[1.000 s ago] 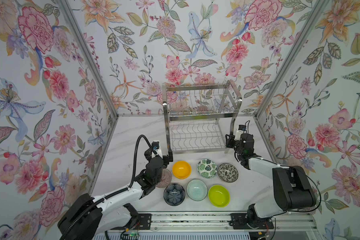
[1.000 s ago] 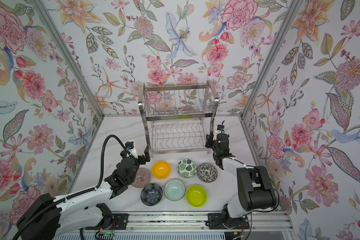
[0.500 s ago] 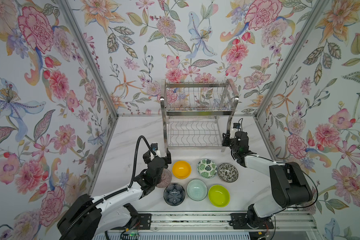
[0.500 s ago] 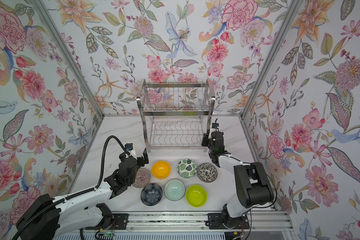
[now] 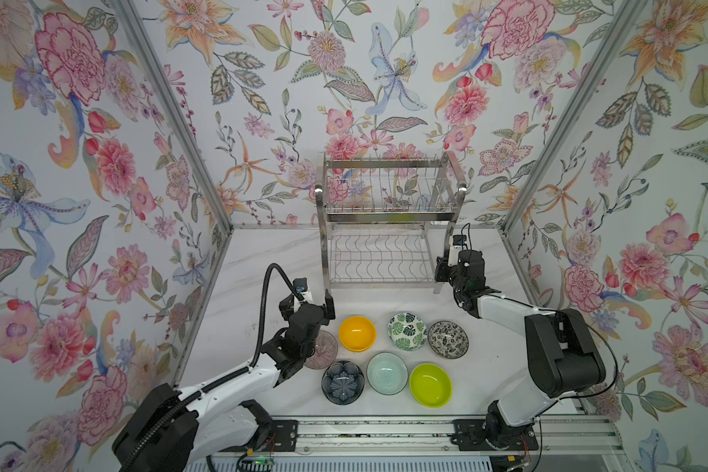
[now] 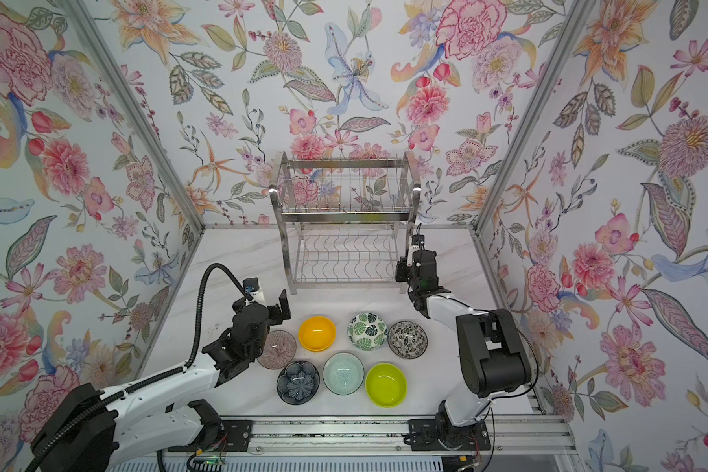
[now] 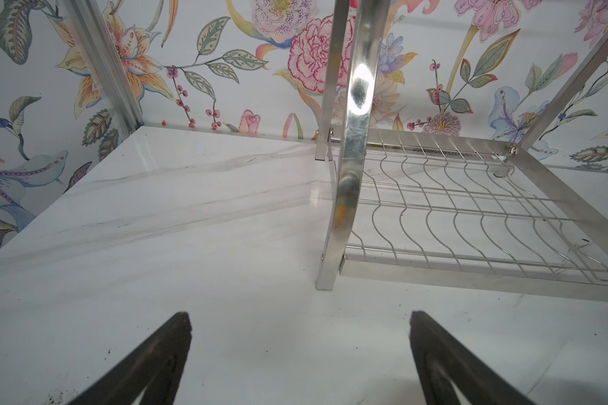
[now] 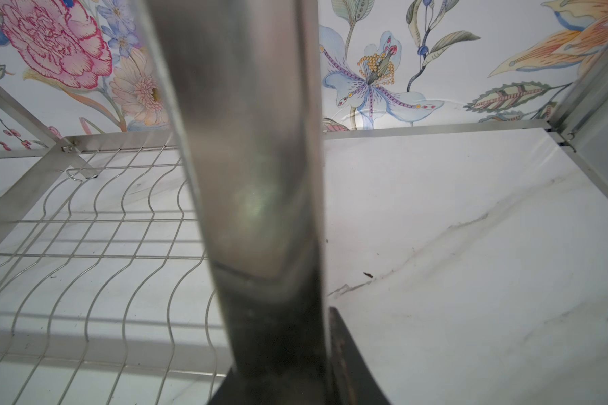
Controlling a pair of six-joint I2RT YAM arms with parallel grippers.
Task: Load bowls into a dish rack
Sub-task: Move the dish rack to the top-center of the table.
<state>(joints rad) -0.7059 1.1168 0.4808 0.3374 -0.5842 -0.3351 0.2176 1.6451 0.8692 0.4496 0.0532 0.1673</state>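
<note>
Gripping dish rack leg point(image 8: 253, 175), right hand point(image 5: 441, 269)

Seven bowls point(image 5: 387, 373) lie on the table point(image 5: 262, 261) before the dish rack point(image 5: 389, 216).

**Q:** Where do the top views stand?

**A:** High above the front edge of the table point(image 5: 262, 253), side by side. They look down and towards the back wall point(image 5: 385, 81). Both top views take in the whole cell: rack point(image 5: 385, 212), bowls point(image 5: 357, 333), left arm point(image 5: 229, 384), right arm point(image 5: 507, 310).

**Q:** And the wrist views?

**A:** Each sits low over the table and faces the back wall. The left wrist view sees the rack's near left leg point(image 7: 344, 196) from close by. The right wrist view sits hard against the near right leg point(image 8: 253, 175), which fills its middle.

**Q:** What is shared?

**A:** Both wrist views show the rack's lower shelf point(image 7: 471, 282) and the back wall. The top views share nearly everything.
</note>
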